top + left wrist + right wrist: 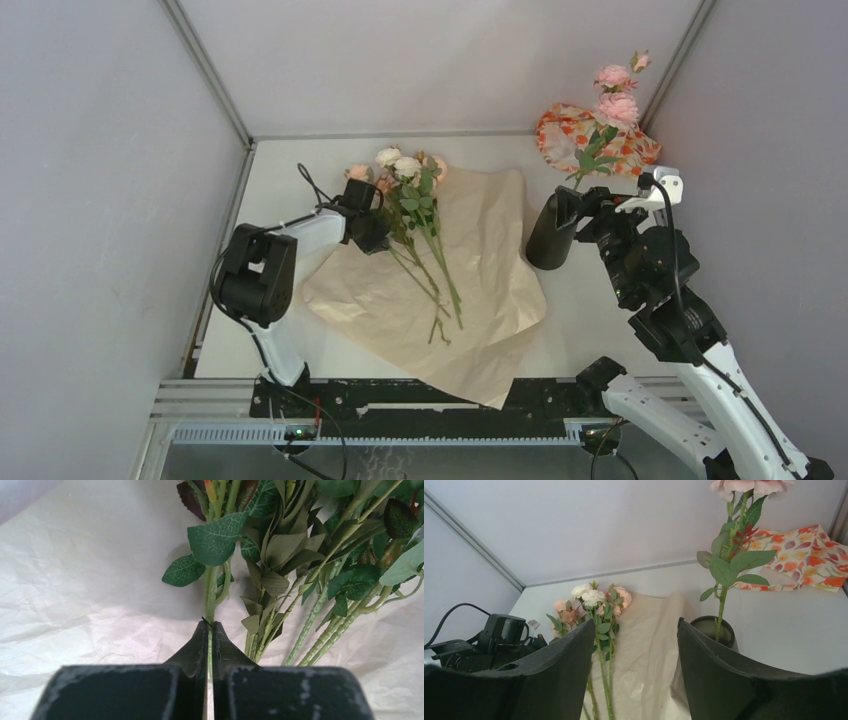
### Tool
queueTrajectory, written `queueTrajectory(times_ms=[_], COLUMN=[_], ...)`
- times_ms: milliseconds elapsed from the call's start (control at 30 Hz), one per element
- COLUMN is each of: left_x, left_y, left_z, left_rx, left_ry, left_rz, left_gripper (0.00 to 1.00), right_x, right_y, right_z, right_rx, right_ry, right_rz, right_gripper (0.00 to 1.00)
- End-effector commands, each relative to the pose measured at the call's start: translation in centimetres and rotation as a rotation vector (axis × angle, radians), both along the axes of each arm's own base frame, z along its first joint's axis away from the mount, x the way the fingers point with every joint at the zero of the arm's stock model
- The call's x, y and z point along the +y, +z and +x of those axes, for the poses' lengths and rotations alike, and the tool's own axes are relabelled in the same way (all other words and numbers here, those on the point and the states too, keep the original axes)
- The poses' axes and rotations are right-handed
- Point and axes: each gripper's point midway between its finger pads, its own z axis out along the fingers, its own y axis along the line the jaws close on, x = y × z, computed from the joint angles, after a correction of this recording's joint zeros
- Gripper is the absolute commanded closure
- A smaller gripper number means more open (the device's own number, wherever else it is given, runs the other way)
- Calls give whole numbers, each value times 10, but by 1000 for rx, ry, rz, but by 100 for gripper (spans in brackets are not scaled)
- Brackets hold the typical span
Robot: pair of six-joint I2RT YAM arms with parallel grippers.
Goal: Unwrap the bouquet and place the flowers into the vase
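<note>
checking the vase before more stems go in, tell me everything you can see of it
The vase is a plain dark brown-black cylinder, tall and narrow, standing upright on the white table just right of the unfolded paper. A pink flower stands in it, its leafy stem leaning toward the back right. The right arm's open fingers sit close beside its top; whether they touch it is unclear.
</note>
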Motion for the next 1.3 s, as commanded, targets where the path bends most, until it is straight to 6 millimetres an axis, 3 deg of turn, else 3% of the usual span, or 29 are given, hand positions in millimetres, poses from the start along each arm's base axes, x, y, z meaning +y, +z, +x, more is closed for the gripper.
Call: queueTrajectory(times_ms=[0,233,367,500,600,700,833,967,1133,1267], left_x=[14,22,7,-17,-30,-39,-38,-33,-17,-10], left_y=[35,84,110,122,121,112,100,94,69,69], left_z=[20,21,22,20,17,10,2,2,5,21], left_rx=[-119,-249,-339,-393,-403,-391,-377,-353,-212,-183], left_ry=[-4,-58,-165,-265,-305,-334,-326,-313,-234,-181], left_rz=[72,109,57,-53,-95,-128,-132,-104,-4,73], left_gripper=[100,100,100,100,100,100,100,98,85,61], right_x=[6,37,59,86,103,125,156,180,190,187], right_y=[6,7,11,10,1,-23,-60,-85,-96,-101], right_z=[-1,-5,-12,-19,-20,-17,-17,-18,-17,-16], right_rx=[-14,-22,-46,-58,-22,74,211,278,310,324], right_ry=[24,176,266,378,437,505,595,640,649,636], right_rz=[33,21,-1,-27,-20,-23,-42,-75,-86,-101], right_gripper=[31,31,31,31,31,31,34,34,33,33])
